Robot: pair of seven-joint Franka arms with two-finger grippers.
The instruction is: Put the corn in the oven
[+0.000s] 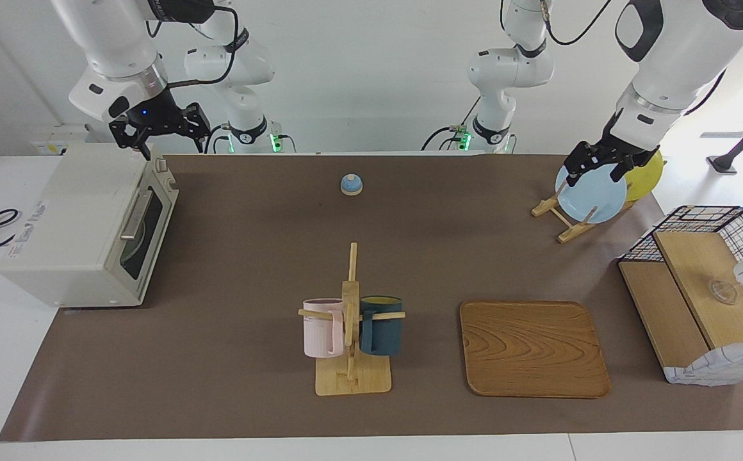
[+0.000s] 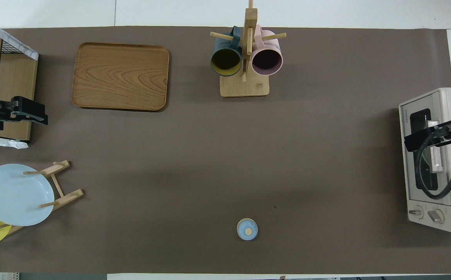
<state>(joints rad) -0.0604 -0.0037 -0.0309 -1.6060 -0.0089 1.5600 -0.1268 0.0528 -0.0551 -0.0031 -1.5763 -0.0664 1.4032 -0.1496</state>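
No corn shows in either view. The off-white oven (image 1: 70,224) stands at the right arm's end of the table, its dark glass door (image 1: 147,234) shut, with the bar handle across it. It also shows in the overhead view (image 2: 449,99). My right gripper (image 1: 170,144) hangs open and empty in the air by the middle of the oven's door; in the overhead view (image 2: 408,142) it covers part of the door. My left gripper (image 1: 596,174) hangs open and empty near the plate rack (image 1: 563,221).
A blue plate (image 1: 592,198) and a yellow plate (image 1: 647,176) stand in the rack. A wooden tray (image 1: 531,349), a mug tree (image 1: 351,333) with a pink and a dark mug, a small blue knob-lidded dish (image 1: 351,184) and a wire basket with wooden shelves (image 1: 704,282) are on the table.
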